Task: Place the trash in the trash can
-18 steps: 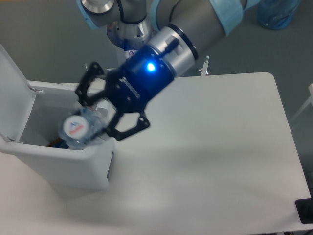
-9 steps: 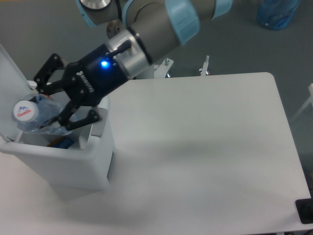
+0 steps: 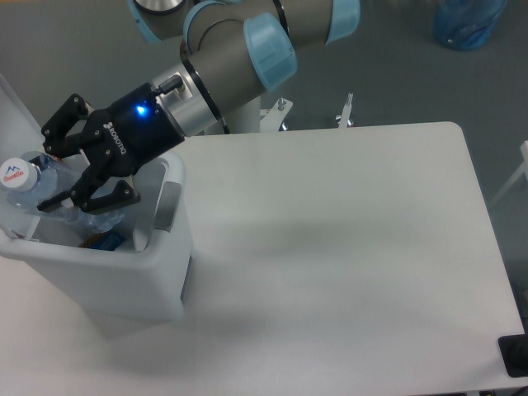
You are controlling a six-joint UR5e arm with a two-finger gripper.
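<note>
Nearest the camera, the white table is sitting bare across the whole right side, and I'm not spotting the crumpled wrapper anywhere on it, so I can't tell you where that piece is.

Moving back and left, the trash can is standing at the table's left edge with its flip lid swung up and open. Something dark and blue is showing down inside it, too small to make out.

Over the opening, your gripper is hanging with the bottle between its fingers, which are closed in around the clear body rather than spread. Compared with a second ago you're carrying it a good way further left: back then it was over the near right corner of the can, and now the white cap is nearly touching the raised lid while the body is lying over the hollow.

So I'd say you're basically at the drop point. Letting go here should land it inside, though the cap end is sitting close to the lid and far rim, so it could catch there.
</note>
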